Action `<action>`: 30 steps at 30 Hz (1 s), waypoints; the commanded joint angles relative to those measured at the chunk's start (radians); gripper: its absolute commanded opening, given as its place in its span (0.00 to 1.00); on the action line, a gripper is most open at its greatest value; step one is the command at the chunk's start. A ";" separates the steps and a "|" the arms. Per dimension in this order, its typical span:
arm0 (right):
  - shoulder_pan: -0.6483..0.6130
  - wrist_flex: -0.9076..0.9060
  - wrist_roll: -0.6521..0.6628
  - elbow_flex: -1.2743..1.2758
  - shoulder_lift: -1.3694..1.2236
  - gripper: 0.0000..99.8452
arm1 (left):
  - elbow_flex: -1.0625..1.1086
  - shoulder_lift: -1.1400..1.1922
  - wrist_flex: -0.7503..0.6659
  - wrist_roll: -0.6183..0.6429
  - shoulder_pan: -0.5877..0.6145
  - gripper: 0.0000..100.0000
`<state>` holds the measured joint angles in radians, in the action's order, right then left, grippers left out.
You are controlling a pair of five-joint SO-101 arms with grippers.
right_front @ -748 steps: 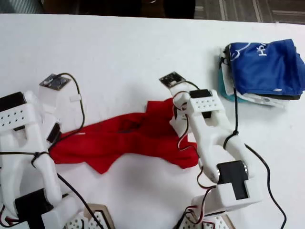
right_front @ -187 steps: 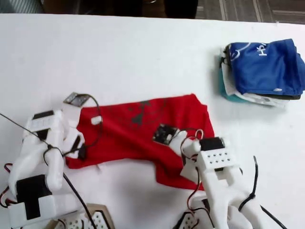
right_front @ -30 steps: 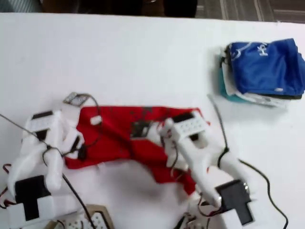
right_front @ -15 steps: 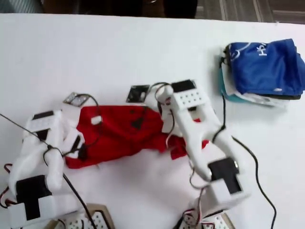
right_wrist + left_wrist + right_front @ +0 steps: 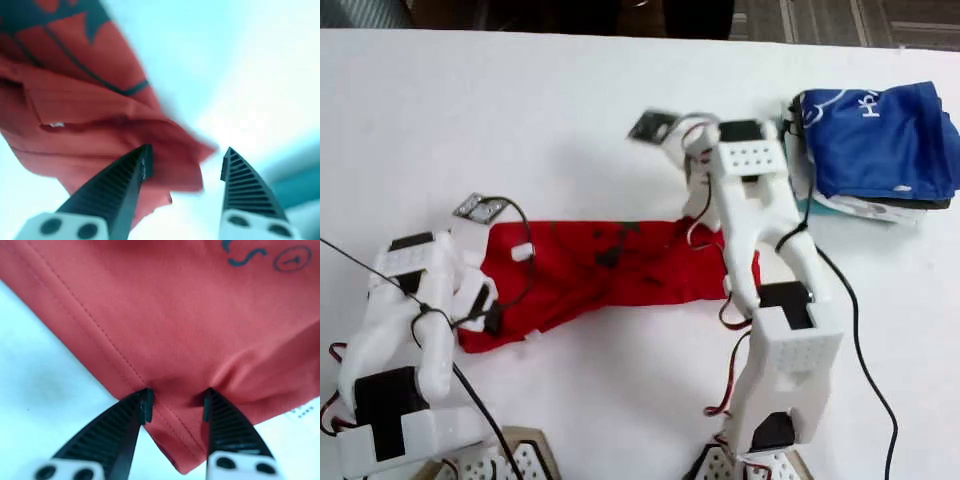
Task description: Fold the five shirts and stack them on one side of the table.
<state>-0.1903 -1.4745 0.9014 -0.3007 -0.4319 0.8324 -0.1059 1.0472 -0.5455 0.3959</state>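
Note:
The red shirt (image 5: 600,270) lies as a long narrow band across the near middle of the white table (image 5: 550,110). My left gripper (image 5: 488,305) sits at the shirt's left end. In the left wrist view its fingers stand apart on puckered red cloth (image 5: 175,315) near the hem. My right gripper (image 5: 698,205) hangs over the shirt's far right edge. In the right wrist view it (image 5: 187,160) stands open with nothing between its fingers, and the red cloth (image 5: 90,100) is below it.
A stack of folded shirts (image 5: 875,140), blue on top with teal and white beneath, sits at the far right, close to the right arm's wrist. Cables trail from both arms over the table's near part.
The right arm swung from the shirt's near middle to its far right edge, and the near right flap went over with it. The shirt is now narrower. The left arm kept still.

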 commanded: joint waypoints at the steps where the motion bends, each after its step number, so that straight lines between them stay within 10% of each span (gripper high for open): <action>1: 0.012 -0.111 -0.034 -0.132 0.048 0.23 | -0.002 0.000 -0.068 0.012 -0.011 0.19; 11: -0.108 -0.295 -0.169 -0.103 0.113 0.22 | -0.002 0.000 -0.068 0.012 -0.014 0.19; 16: -0.110 -0.286 -0.100 0.152 0.219 0.02 | -0.002 0.000 -0.068 0.012 -0.014 0.19; 30: -0.176 0.019 -0.087 0.508 0.268 0.02 | -0.002 0.000 -0.069 0.012 -0.014 0.19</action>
<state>-0.3330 -1.4883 0.8078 0.2025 -0.2232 0.8339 -0.1059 1.0472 -0.5455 0.3959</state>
